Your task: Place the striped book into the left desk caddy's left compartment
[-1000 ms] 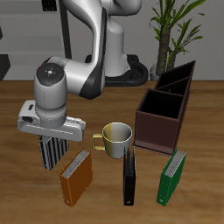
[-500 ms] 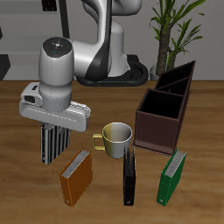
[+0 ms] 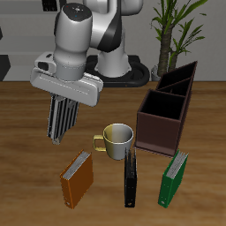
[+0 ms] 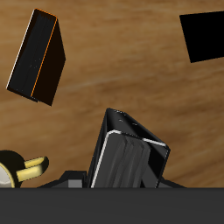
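My gripper [image 3: 64, 103] hangs above the table, shut on the top of the striped book [image 3: 60, 121]. The book dangles tilted in the air, beside and above the mug [image 3: 116, 139]. In the wrist view the striped book [image 4: 131, 159] fills the space just beyond my fingers, its top edge facing the camera. The dark brown desk caddy [image 3: 155, 133] stands on the far side of the mug from the book. It has an open compartment nearer the table's front and another behind it. Some distance of open air lies between the book and the caddy.
An orange book [image 3: 77, 178], a black book [image 3: 131, 179] and a green book [image 3: 174, 178] stand in a row near the table's front edge. The wrist view catches the orange book [image 4: 39, 57] and the mug [image 4: 17, 171]. A potted plant [image 3: 173, 26] stands behind the caddy.
The arm has risen and swung back and toward the mug's side. The striped book came up off the table with it and now hangs tilted.
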Robot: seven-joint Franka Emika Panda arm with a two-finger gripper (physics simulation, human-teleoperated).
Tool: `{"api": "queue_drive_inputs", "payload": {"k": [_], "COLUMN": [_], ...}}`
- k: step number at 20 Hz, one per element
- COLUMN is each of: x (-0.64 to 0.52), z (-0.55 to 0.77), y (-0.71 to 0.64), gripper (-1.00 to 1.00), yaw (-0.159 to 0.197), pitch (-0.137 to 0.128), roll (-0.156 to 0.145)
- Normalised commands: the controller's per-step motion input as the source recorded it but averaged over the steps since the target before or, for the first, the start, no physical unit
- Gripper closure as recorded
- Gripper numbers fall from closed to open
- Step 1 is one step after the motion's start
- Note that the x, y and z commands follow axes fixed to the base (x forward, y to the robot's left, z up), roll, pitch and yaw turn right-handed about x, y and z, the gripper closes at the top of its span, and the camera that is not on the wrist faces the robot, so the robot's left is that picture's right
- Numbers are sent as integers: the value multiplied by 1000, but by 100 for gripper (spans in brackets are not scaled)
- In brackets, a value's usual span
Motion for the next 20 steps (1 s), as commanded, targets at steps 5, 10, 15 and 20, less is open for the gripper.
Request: {"api": "queue_drive_inputs", "payload": {"k": [5,10,15,20], "x": [-801,-670,-535,-783], "z": [779,380,139,76], "y": [541,469,471,835], "gripper": [100,100,100,100], "yaw": [-2,-25,16,12], "pitch": [-164,-7,-12,-49], "roll": [26,54,17,75]}}
